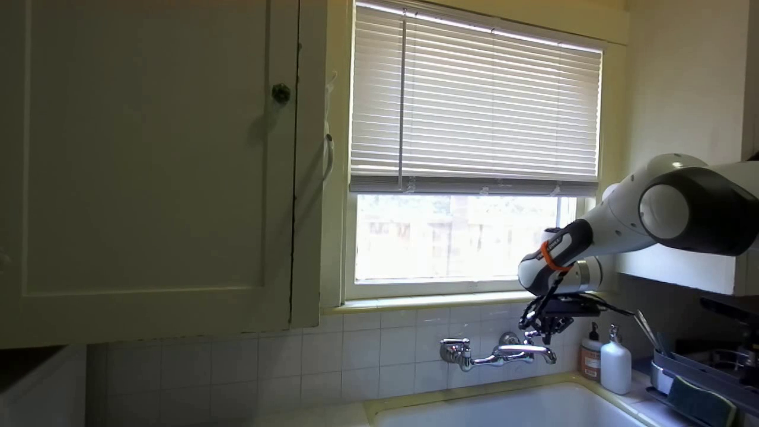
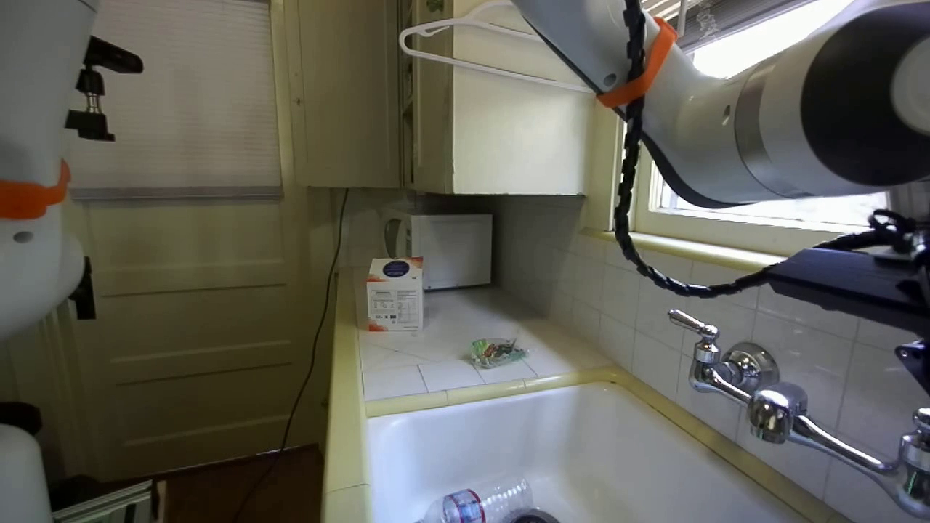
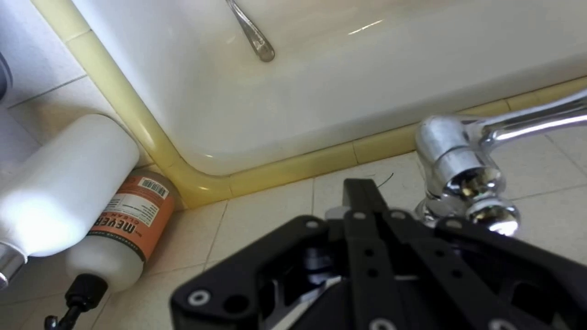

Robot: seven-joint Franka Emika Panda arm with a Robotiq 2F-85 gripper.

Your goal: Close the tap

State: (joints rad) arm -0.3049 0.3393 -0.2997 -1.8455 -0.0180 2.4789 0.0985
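Observation:
The chrome tap [image 1: 492, 359] is fixed to the tiled wall above the sink, and it also shows in an exterior view [image 2: 843, 444]. A lever handle [image 2: 692, 322] stands at its far end, and its short spout [image 1: 542, 353] points out over the sink. In the wrist view the tap's near end [image 3: 458, 169] is at the right. My gripper [image 3: 362, 190] has its fingertips together with nothing between them, just beside that near end. In an exterior view the gripper [image 1: 547, 337] hangs over the tap's right end. I cannot tell whether they touch.
The white sink [image 2: 567, 414] has a yellow tiled edge and holds a clear plastic bottle [image 2: 468, 506]. A white bottle [image 1: 616, 363] and an orange-labelled soap bottle [image 1: 590, 356] stand at its right corner, beside a dark dish rack [image 1: 705, 376]. The window sill [image 1: 433, 302] runs above.

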